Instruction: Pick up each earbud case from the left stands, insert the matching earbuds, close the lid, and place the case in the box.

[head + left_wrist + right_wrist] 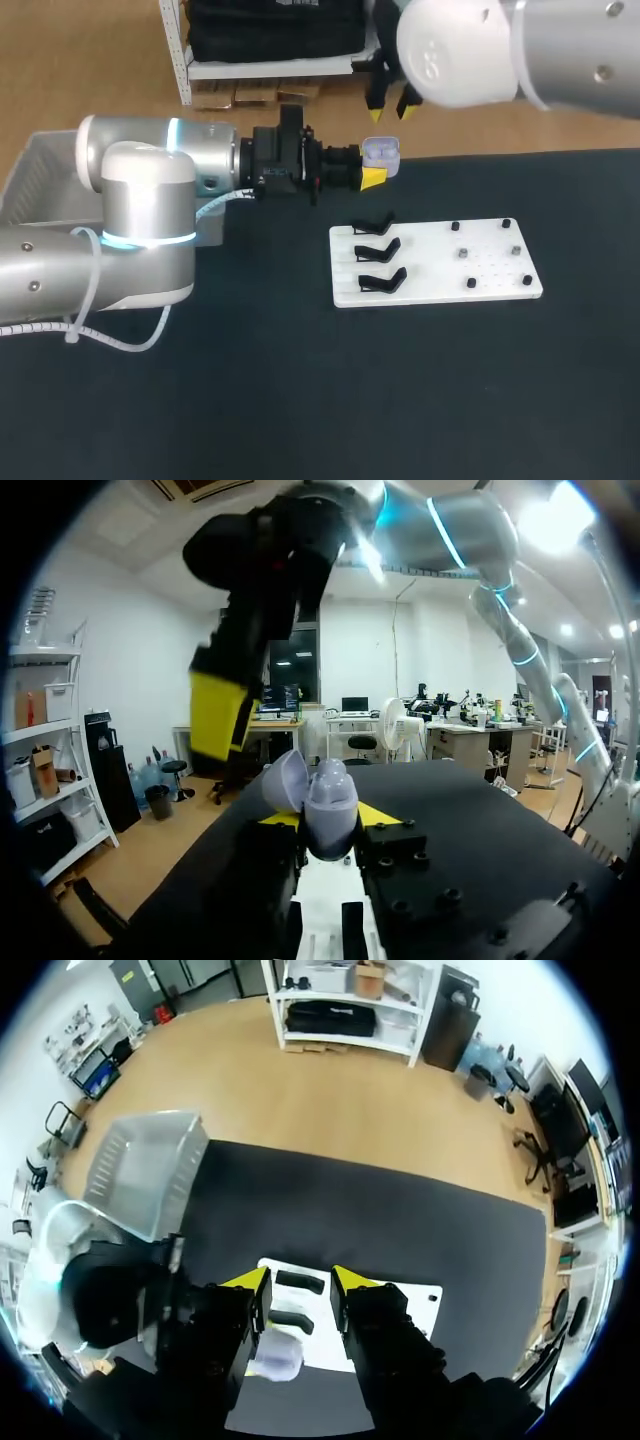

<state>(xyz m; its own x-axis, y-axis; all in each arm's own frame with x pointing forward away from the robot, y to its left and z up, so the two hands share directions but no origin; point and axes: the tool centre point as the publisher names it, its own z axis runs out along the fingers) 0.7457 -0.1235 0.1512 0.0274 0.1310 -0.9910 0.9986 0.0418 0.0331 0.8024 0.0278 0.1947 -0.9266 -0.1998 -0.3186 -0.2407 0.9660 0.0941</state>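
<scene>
Above the far side of the black table [300, 400], the pale lavender plastic earbud case [381, 153], lid open, is clamped between the left gripper's [376, 168] yellow fingertips. The right gripper [392, 103] hangs just above it, fingers apart and empty. A white stand board [435, 262] with black stands [378, 255] lies near, with a clear plastic box [40, 170] far left.

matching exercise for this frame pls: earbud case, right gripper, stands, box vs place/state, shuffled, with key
1. earbud case
2. right gripper
3. stands
4. box

A. empty, on the white board
B. open, over the case
C. at the table's far left
D. lid open, held in the left gripper

Pairs: 1-D, 2-B, 3-A, 4-C
</scene>
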